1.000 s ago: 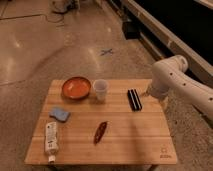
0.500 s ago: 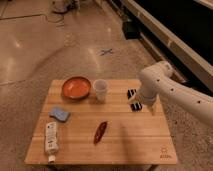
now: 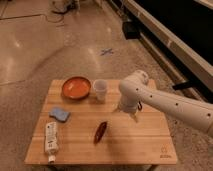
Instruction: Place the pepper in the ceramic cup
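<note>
**A:** Any writing you can read?

**B:** None. The bench (image 3: 145, 140) has a small mark (image 3: 163, 151) near its front right corner, and the white tube (image 3: 51, 140) lying at the front left has dark print on it. Both are too blurred to make out.

**A:** How is the arm posed?

**B:** The white arm (image 3: 170, 102) comes in from the right, low over the bench. It bends at a rounded joint just right of the ceramic cup (image 3: 100, 90), and its last part points down.

**A:** And the claw?

**B:** The claw (image 3: 132, 115) hangs under that joint, over the middle right of the bench. Its fingers are spread and it holds nothing. A dark thing (image 3: 139, 106) shows partly behind it, but I cannot tell what it is.

**A:** Where is the pepper?

**B:** The pepper (image 3: 100, 131) lies flat on the wood, in front of the cup and to the left of the claw, apart from both. The cup stands upright at the back, just beside the orange bowl (image 3: 76, 87). A blue sponge (image 3: 59, 114) sits between the bowl and the tube.
</note>
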`<state>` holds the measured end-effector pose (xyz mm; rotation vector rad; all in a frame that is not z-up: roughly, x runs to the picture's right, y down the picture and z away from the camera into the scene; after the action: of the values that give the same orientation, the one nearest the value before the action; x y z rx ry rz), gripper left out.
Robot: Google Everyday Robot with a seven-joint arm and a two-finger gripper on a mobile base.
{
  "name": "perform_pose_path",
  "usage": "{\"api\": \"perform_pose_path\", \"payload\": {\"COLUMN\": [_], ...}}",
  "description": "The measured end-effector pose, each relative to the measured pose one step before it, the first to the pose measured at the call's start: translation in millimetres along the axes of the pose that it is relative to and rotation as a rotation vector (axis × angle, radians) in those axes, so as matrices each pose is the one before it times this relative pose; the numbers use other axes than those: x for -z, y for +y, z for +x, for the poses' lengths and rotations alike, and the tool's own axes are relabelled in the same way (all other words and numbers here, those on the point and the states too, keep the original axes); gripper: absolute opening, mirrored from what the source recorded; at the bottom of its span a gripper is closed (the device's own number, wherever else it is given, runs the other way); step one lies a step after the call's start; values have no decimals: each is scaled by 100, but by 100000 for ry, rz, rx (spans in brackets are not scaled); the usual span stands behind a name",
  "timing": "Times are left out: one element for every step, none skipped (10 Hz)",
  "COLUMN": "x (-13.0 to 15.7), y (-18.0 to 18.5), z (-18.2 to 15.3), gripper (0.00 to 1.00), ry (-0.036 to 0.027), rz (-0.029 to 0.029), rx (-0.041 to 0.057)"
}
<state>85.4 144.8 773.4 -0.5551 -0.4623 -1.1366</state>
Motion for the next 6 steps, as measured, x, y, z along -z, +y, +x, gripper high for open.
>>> {"api": "perform_pose_path", "payload": {"x": [-1009, -760, -1046, -770, -525, -688], "y": [-1186, -880, -1132, -585, -297, -341], "z": [-408, -274, -328, -311, -244, -411], "gripper": [80, 80, 80, 80, 80, 80], "ry": [-655, -386, -277, -347, -201, -418], "rz": [565, 431, 315, 128, -49, -152], "rx": [1051, 695, 573, -218, -236, -455]}}
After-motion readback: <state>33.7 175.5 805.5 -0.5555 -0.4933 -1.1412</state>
